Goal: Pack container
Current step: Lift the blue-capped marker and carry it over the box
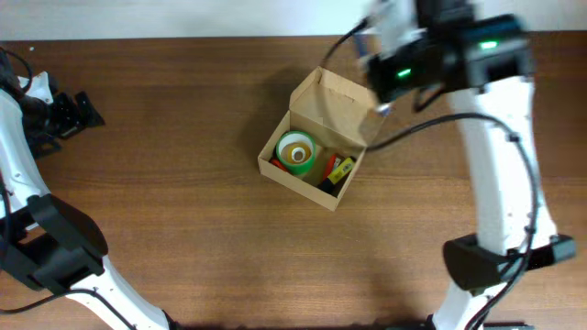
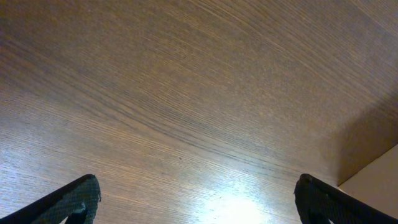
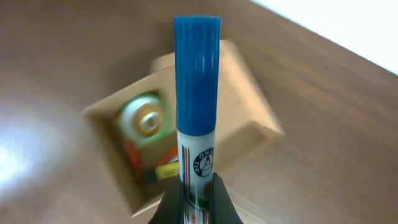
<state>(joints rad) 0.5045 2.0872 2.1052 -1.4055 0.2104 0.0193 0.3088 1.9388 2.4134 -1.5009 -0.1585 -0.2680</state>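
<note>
While our right hand (image 3: 198,190) pinches the blue marker (image 3: 197,74) over the container (image 1: 335,105) on the worktop (image 1: 183,229), we should lay it beside the tape roll (image 1: 296,151) before releasing; our left hand (image 2: 199,186) hangs wide open.

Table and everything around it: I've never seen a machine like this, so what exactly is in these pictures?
container: one, tan cardboard, lid open, middle of the table
tape roll: one, green and white, inside the container
small items: a few, yellow, red and black, beside the roll; too small to name
blue marker: one, blue cap, held near the container
table: one, brown wood
arms: two, white and black, one at each side
left claw: one, black, open, over the wood
right claw: one, black, shut on the blue marker
</note>
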